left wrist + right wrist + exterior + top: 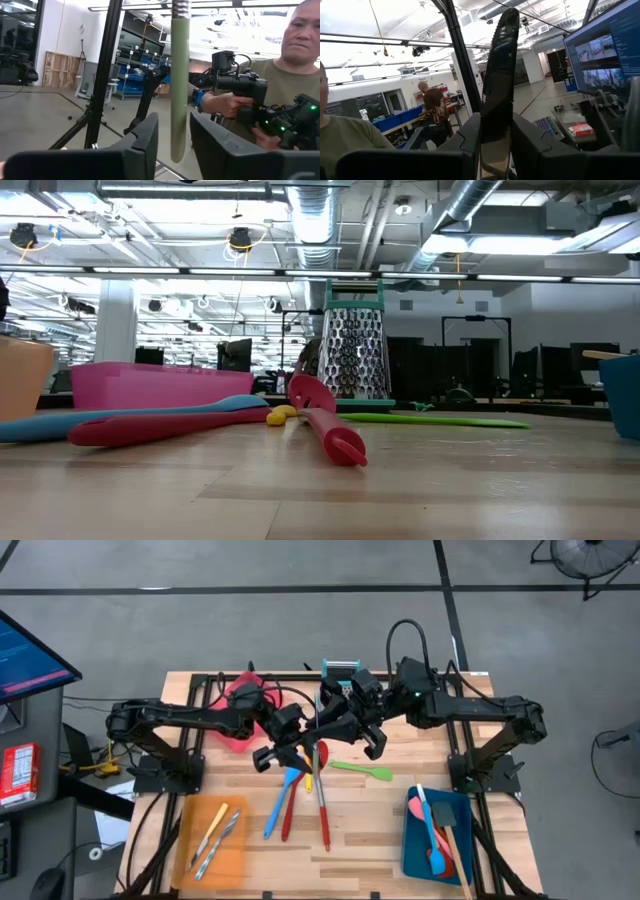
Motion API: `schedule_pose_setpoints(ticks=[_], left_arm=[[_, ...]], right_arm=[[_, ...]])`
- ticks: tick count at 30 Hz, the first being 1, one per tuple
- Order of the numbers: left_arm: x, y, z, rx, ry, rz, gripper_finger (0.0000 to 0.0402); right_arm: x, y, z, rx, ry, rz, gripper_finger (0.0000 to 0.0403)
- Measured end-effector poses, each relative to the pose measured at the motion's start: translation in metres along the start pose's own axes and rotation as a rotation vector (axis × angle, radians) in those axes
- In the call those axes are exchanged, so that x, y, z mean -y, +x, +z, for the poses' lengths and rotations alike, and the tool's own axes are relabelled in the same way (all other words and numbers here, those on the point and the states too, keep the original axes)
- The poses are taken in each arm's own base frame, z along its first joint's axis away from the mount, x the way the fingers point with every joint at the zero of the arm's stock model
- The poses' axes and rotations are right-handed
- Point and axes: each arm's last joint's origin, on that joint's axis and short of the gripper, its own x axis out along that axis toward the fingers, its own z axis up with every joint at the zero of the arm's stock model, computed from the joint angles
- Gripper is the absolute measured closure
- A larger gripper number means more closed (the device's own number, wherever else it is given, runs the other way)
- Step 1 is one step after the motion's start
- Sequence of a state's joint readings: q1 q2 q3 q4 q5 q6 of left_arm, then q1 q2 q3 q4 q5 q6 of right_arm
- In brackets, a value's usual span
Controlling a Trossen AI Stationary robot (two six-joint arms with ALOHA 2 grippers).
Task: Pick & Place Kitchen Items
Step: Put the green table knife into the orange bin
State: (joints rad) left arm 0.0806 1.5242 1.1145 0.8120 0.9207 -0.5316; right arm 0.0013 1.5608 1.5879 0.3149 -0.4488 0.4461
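My right gripper [495, 145] is clamping a dark utensil [497, 75]; my left gripper's [172, 145] fingers are standing apart around its grey-green handle [180, 80]. Releasing early risks dropping it mid-table.

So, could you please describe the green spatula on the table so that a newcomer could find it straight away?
Start at the blue tray at the table's right front corner in the high view. Up and left of it, alone on bare wood, lies the green spatula. It is the only green utensil and lies crosswise, while the blue spoon and red spoon nearby run lengthwise.

No legible text or labels anywhere.
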Motion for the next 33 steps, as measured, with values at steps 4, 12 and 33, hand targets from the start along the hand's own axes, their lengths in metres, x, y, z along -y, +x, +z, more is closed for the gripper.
schedule_pose_setpoints(ticks=[4,12,33], left_arm=[[0.0018,0.0023,-0.0010,-0.002,-0.001,-0.009,0.0332],[0.0043,0.0059,-0.0037,-0.008,-0.008,-0.023,0.0368],[0.0050,0.0065,-0.0029,0.001,0.020,-0.021,0.0397]], right_arm=[[0.0004,-0.0002,0.0002,0.001,0.000,-0.002,0.0330],[0.0035,0.0027,-0.0036,-0.002,0.005,-0.002,0.0330],[0.0049,0.0024,-0.0033,0.000,0.112,-0.006,0.0266]])
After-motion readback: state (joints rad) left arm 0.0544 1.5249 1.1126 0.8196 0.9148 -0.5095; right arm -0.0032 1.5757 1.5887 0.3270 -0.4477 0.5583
